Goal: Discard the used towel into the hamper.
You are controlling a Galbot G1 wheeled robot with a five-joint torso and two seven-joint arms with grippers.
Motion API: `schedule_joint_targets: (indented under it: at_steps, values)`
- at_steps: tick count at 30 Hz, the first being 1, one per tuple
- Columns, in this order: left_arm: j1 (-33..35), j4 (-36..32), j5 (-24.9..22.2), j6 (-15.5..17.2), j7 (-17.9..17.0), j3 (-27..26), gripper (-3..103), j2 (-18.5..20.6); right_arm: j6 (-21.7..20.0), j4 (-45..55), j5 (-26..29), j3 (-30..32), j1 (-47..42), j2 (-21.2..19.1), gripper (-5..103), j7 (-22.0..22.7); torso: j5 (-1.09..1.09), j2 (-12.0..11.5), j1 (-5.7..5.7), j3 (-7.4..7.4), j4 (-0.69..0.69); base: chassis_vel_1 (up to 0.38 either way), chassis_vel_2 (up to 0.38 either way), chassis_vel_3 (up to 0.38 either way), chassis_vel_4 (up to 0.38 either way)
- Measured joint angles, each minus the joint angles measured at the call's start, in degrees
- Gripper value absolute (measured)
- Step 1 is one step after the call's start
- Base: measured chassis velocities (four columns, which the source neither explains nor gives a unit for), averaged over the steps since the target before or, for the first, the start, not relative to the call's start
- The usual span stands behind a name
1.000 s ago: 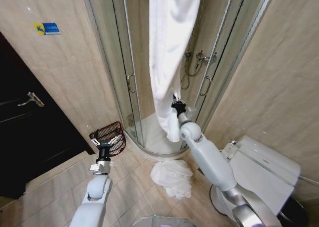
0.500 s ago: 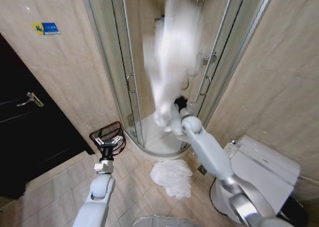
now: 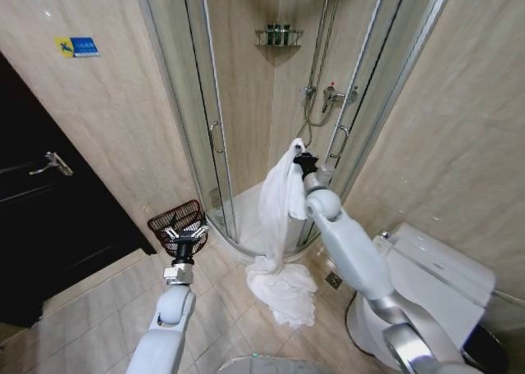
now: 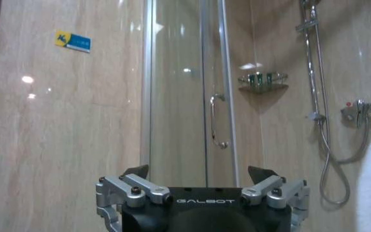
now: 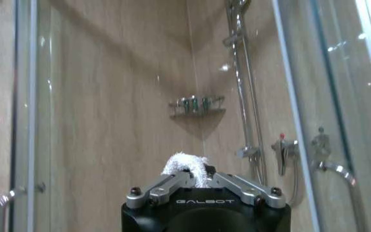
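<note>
The used towel (image 3: pixel 279 198) is white and hangs from my right gripper (image 3: pixel 301 156), which is shut on its top end in front of the shower opening. Its lower part trails down into a heap (image 3: pixel 283 290) on the floor tiles. In the right wrist view a tuft of the towel (image 5: pixel 185 163) sticks out between the closed fingers of the right gripper (image 5: pixel 195 178). The hamper (image 3: pixel 176 224), a dark reddish-brown openwork basket, stands on the floor against the wall left of the shower. My left gripper (image 3: pixel 188 236) is open just in front of it, holding nothing, and its spread fingers (image 4: pixel 137 171) point at the shower door.
The curved glass shower enclosure (image 3: pixel 215 136) is straight ahead, with a handle (image 4: pixel 216 121) on its door. A toilet (image 3: pixel 426 275) stands at the right. A dark door (image 3: pixel 49 218) is at the left. Bare floor tiles lie between hamper and towel heap.
The towel, which hung from above the view, has dropped and now drapes from my right gripper, which has risen a little. My left arm has shifted slightly to the right.
</note>
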Motion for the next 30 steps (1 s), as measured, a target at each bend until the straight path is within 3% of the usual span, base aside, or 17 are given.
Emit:
schedule_joint_targets:
  at_steps: [5, 7, 8, 11, 13, 17, 25, 30]
  values:
    - [0.43, -1.25, -0.03, 0.3, 0.01, -0.02, 100, -0.09, -1.75, 7.51, 3.76, 1.58, -2.95, -4.26, 2, 1.06, 0.01, 0.0, 0.0, 0.0, 0.02, 0.0, 0.0, 0.0, 0.0]
    - [0.74, -2.45, -0.09, 0.98, 0.01, 0.02, 100, -0.31, -2.42, 12.91, 6.4, 5.02, -7.88, -9.18, 2, 0.15, 0.01, 0.0, 0.0, -0.01, 0.01, 0.0, 0.0, 0.0, 0.0]
    - [0.74, -2.45, -0.09, 0.98, 0.01, 0.02, 100, -0.31, -2.42, 12.91, 6.4, 5.02, -7.88, -9.18, 2, 0.15, 0.01, 0.0, 0.0, -0.01, 0.01, 0.0, 0.0, 0.0, 0.0]
    - [0.67, -2.92, -0.08, 1.44, 0.11, 0.47, 100, -0.45, -2.45, 16.95, 8.94, 12.46, -16.38, -14.77, 2, -3.15, 0.04, 0.0, 0.0, -0.01, 0.0, 0.0, 0.0, 0.0, 0.0]
    - [0.6, -2.94, -0.08, 1.47, 0.11, 0.52, 100, -0.44, -2.45, 17.59, 9.37, 13.98, -17.94, -15.71, 2, -3.65, 0.04, 0.0, 0.0, 0.0, -0.01, 0.0, 0.0, 0.0, 0.0]
    - [-0.23, -2.93, -0.68, 2.25, 0.34, 1.05, 100, 0.02, -2.8, 22.75, 13.73, 24.88, -27.38, -22.39, 2, -4.59, 0.03, 0.01, -0.01, -0.01, -0.01, 0.0, 0.0, 0.0, 0.0]
    - [-1.82, -1.75, -2.11, 3.58, 1.37, 1.26, 100, 1.27, -2.22, 26.43, 16.6, 32.46, -36.58, -27.27, 2, -3.0, 0.01, 0.0, 0.0, 0.0, -0.01, 0.0, 0.0, 0.0, 0.0]
    - [-2.48, -1.57, -2.2, 4.71, 1.39, 1.26, 100, 1.17, -2.37, 27.59, 18.28, 32.86, -35.43, -27.75, 2, -1.36, 0.0, 0.0, 0.0, 0.0, -0.01, 0.0, 0.0, 0.0, 0.0]
